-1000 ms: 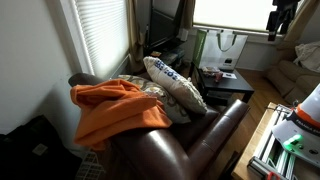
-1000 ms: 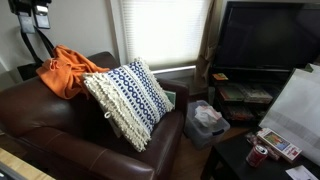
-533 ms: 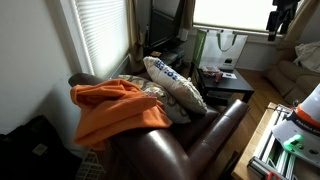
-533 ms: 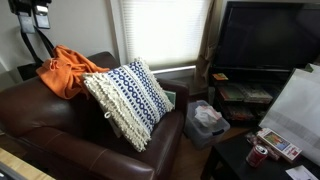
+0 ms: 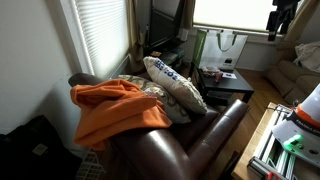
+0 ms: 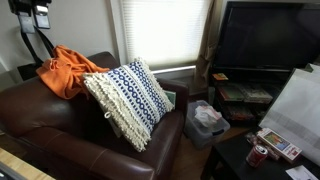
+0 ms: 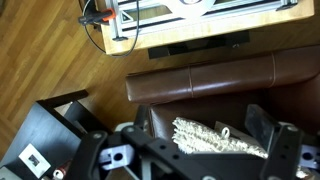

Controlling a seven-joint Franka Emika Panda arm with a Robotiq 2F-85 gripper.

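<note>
Jaws of the gripper (image 7: 182, 132) stand wide apart in the wrist view, with one dark finger (image 7: 92, 150) low on one side and its partner on the other, and nothing is held between them. Framed in the gap below them is the blue-and-white patterned pillow (image 7: 215, 140), its fringed edge showing. The gripper hangs above the pillow and looks clear of it, though the height is hard to judge from this angle. In both exterior views the pillow (image 5: 175, 85) (image 6: 128, 100) stands tilted on the seat of the brown leather armchair (image 6: 40, 125), leaning towards the backrest. An orange blanket (image 5: 115, 110) is draped over the top of the chair, near the pillow. A dark television (image 6: 265, 35) stands well apart from the chair, and a red can (image 6: 258, 153) sits on a low black table (image 6: 235, 160).
</note>
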